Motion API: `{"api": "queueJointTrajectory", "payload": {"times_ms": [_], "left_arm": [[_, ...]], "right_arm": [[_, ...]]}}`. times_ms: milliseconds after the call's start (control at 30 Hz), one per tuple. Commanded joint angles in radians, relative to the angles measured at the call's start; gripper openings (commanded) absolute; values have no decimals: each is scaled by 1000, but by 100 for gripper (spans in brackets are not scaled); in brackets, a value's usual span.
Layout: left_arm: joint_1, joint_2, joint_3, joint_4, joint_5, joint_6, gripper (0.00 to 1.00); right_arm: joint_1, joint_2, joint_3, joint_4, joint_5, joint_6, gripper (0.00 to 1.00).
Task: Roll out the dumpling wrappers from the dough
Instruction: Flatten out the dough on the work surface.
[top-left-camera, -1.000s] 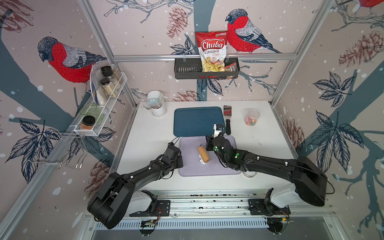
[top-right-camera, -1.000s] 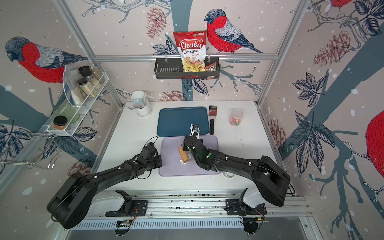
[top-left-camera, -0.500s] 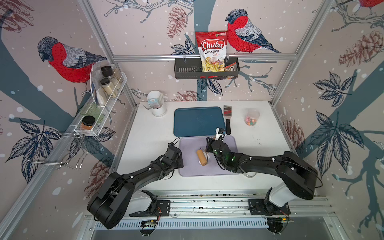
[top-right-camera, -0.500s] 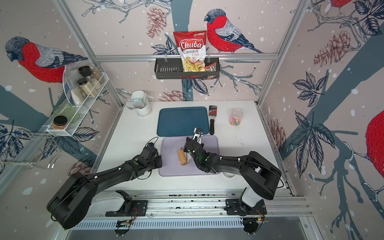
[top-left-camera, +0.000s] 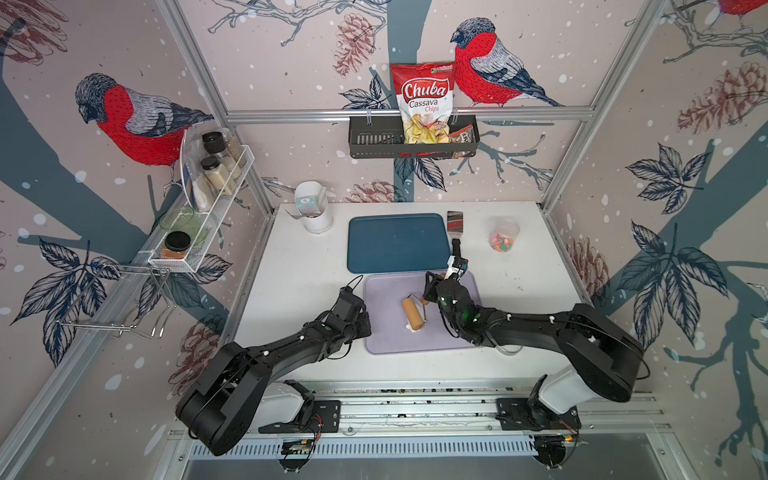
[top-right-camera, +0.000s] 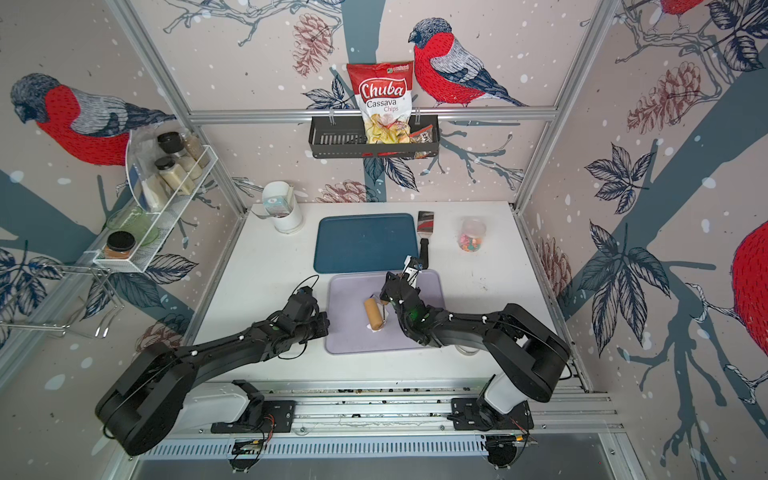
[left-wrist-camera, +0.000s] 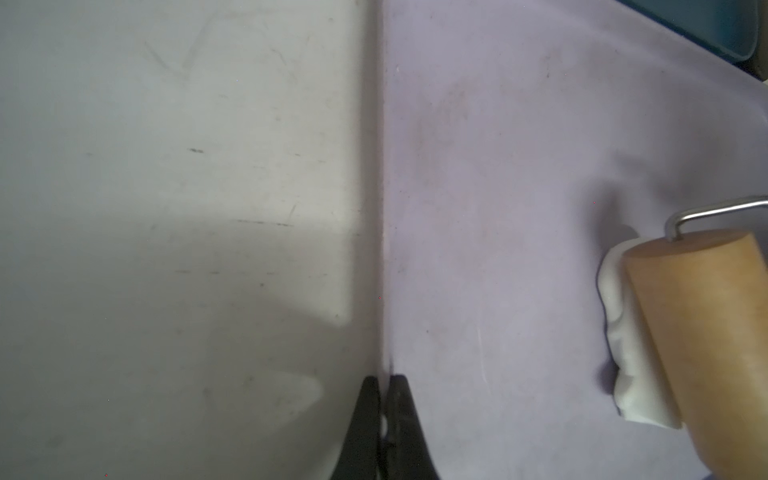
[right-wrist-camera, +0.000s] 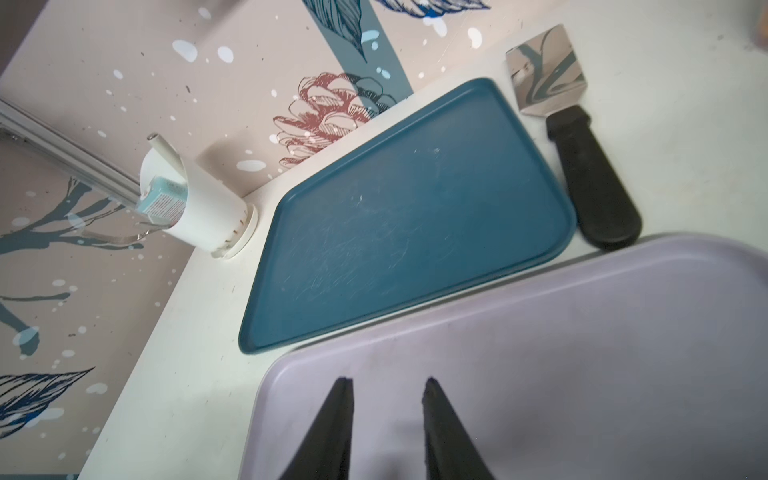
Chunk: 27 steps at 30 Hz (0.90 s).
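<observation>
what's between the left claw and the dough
Only bare lilac tray: in the left wrist view nothing sits between the shut left claw and the dough under the roller.

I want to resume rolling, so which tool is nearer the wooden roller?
Right. The right tool is closed on the roller's handle, over the lilac tray. The left tool is shut at the tray's left edge, farther off.

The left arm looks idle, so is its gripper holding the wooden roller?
No, the left gripper is shut on the lilac tray's edge, apart from the wooden roller.
</observation>
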Motion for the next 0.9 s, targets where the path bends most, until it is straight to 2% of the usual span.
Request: {"api": "queueJointTrajectory", "payload": {"times_ms": [0,167,333,433,533,667,767,867], "left_arm": [[2,10,0,-144,-58,17,0],[0,0,0,-144,-61,13,0],[1,9,2,-151,-68,12,0],[-2,6,1,-160,-87,-4,0],[-6,-3,-1,-159,-100,-9,0],[-9,7,-7,-133,-88,-7,0],[-14,10,-3,-122,-89,-8,0],[-16,3,-3,-123,-92,-13,0]], "right_arm": [[-9,10,-4,-275,123,-184,0],[-1,22,-10,-244,129,-172,0],[90,66,-27,-206,165,-183,0],[44,76,-43,-224,180,-135,0],[-3,40,-69,-230,229,-168,0],[76,91,-44,-212,221,-188,0],[118,158,-5,-230,210,-129,0],[38,119,-43,-216,165,-97,0]]}}
